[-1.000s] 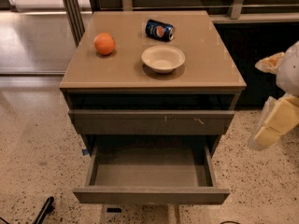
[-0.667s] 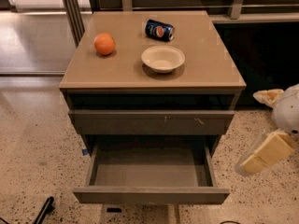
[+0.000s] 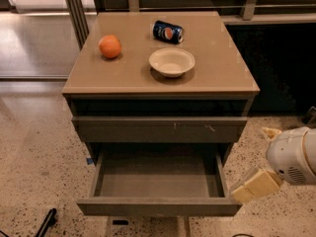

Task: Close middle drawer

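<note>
The middle drawer (image 3: 158, 180) stands pulled far out of the cabinet (image 3: 217, 68), its slim front panel nearest the camera, below a scratched drawer front (image 3: 159, 129). An orange (image 3: 109, 47), a bowl (image 3: 172, 61) and a soda can (image 3: 168, 31) sit on top. The gripper (image 3: 253, 163) hangs low just beside the drawer's right front corner, fingers spread wide, holding nothing.
</note>
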`<state>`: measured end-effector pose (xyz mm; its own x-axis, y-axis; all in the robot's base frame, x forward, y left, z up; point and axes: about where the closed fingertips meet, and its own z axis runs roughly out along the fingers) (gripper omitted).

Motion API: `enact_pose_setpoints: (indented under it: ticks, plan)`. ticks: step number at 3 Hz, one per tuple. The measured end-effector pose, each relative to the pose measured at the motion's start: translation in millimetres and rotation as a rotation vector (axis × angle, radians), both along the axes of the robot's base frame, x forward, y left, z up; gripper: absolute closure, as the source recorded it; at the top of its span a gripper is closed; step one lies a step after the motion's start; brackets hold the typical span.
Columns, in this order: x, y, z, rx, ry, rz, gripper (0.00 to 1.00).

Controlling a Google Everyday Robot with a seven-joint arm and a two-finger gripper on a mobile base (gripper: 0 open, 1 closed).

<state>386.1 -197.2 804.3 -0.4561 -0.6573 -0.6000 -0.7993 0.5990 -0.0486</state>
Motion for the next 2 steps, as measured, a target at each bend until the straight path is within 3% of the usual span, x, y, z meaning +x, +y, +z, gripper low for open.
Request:
enact_pose_setpoints:
  ticks: [1,2]
  plan:
    - [0.2,0.0,0.3,0.0,-0.001,0.0,0.0]
    - [-7.0,3.1,4.7,0.008,-0.043,0.001,0.19]
